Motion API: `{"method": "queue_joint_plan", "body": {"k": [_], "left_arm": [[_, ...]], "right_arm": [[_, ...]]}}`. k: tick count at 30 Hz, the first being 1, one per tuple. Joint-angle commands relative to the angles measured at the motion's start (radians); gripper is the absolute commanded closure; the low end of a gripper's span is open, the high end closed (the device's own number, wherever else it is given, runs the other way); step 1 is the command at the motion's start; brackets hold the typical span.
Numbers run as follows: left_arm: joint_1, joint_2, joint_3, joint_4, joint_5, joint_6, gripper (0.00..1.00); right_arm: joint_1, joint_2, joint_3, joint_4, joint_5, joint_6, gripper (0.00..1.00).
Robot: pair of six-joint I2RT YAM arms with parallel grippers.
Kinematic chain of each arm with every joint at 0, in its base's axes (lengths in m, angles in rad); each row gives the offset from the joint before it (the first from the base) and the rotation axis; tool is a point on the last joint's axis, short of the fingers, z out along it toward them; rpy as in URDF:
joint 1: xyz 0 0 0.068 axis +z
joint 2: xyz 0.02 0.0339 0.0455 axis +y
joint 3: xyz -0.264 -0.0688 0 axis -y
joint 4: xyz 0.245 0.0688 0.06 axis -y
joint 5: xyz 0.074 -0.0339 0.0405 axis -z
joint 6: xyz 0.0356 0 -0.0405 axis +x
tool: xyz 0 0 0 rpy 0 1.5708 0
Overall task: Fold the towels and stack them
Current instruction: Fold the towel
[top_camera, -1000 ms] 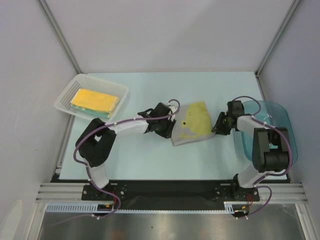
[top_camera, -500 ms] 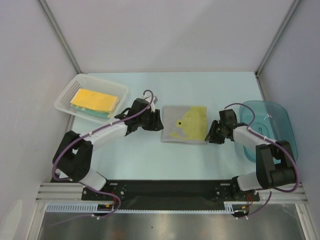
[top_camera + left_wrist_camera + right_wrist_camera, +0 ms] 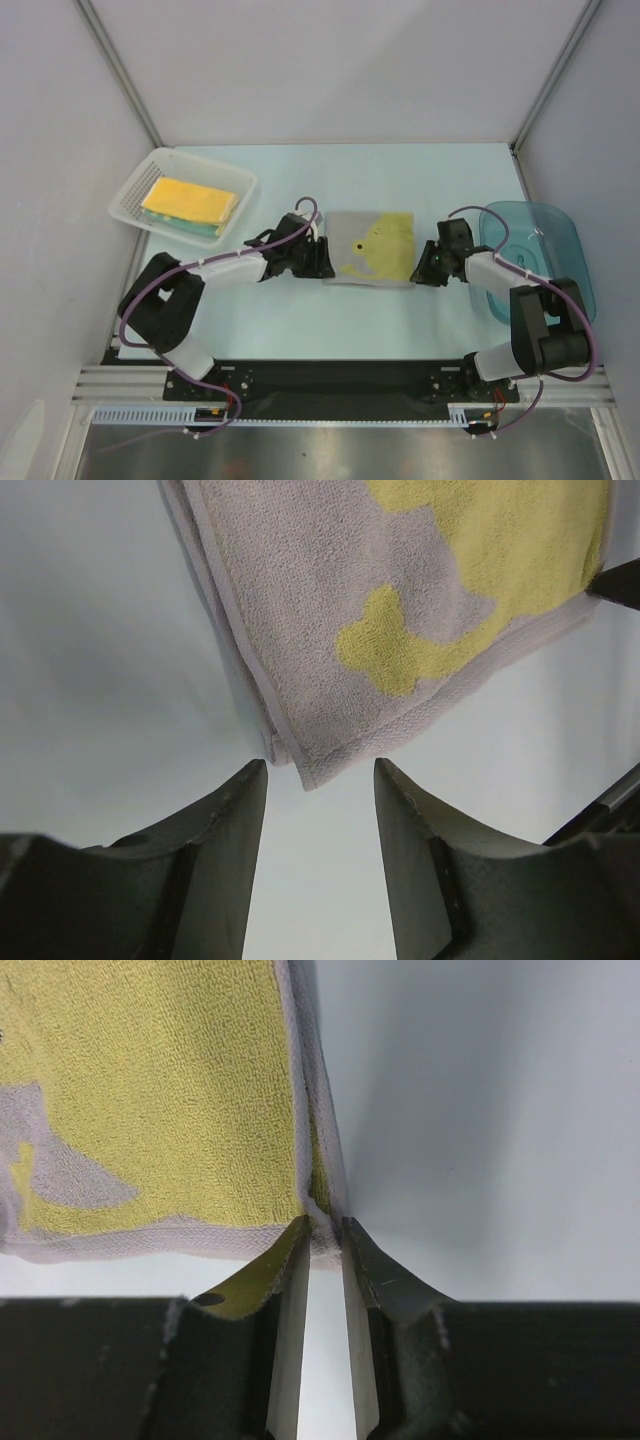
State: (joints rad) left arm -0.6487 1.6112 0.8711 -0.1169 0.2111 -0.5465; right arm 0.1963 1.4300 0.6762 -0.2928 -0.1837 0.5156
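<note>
Lying flat near the middle of the bench (image 3: pixel 400 180), the towel (image 3: pixel 370 250) with the chick face sat between the two arms, its edges showing a double layer, so it looked already folded once. The stack (image 3: pixel 190 203) of yellow and teal towels rested in the basket (image 3: pixel 135 195) at the far left, well apart from it, and the tub (image 3: pixel 560 225) stood at the right by the right arm. The left pincer (image 3: pixel 318 765) was low at the towel's near left corner with its jaws clearly apart and nothing between them; the corner lay just ahead of the fingertips, not yet inside. The right pincer (image 3: pixel 325 1222) was at the near right corner with its jaws drawn narrow, and the corner's hem ran in at the tips, though whether it was firmly pinched could not be told from the wrist view. The step in hand seemed to be taking both near corners for a further fold. By my reading, the next move called for the left pincer to slide forward until the corner sat between its fingers, then close on both layers, not the top one alone. After that the two arms would need to rise together and carry the near edge over evenly, or the fold would come out skewed.
</note>
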Motion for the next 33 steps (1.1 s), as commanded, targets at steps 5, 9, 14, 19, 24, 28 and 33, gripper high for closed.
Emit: {"method": "queue_joint_plan", "body": {"k": [5, 9, 14, 19, 24, 28, 33], "left_arm": [[-0.008, 0.026, -0.024, 0.104, -0.004, -0.053, 0.49], [-0.009, 0.044, -0.027, 0.112, 0.011, -0.059, 0.57], [-0.008, 0.078, -0.017, 0.114, 0.024, -0.059, 0.65], [-0.008, 0.099, 0.002, 0.109, 0.028, -0.059, 0.80], [-0.008, 0.107, 0.014, 0.099, 0.019, -0.053, 1.00], [-0.006, 0.096, 0.022, 0.051, -0.022, -0.036, 1.00], [-0.008, 0.092, 0.034, 0.010, -0.068, -0.009, 1.00]], "right_arm": [[0.000, 0.003, -0.012, 0.032, 0.006, -0.011, 0.79], [-0.001, 0.000, -0.012, 0.027, 0.006, -0.019, 0.83], [0.000, -0.003, -0.013, 0.026, 0.004, -0.029, 0.88], [0.000, -0.002, -0.010, 0.027, -0.005, -0.029, 0.94], [0.000, -0.005, 0.014, 0.006, -0.004, -0.038, 1.00], [0.000, -0.013, 0.026, -0.019, 0.015, -0.042, 1.00], [-0.001, -0.025, 0.040, -0.048, 0.012, -0.052, 1.00]]}}
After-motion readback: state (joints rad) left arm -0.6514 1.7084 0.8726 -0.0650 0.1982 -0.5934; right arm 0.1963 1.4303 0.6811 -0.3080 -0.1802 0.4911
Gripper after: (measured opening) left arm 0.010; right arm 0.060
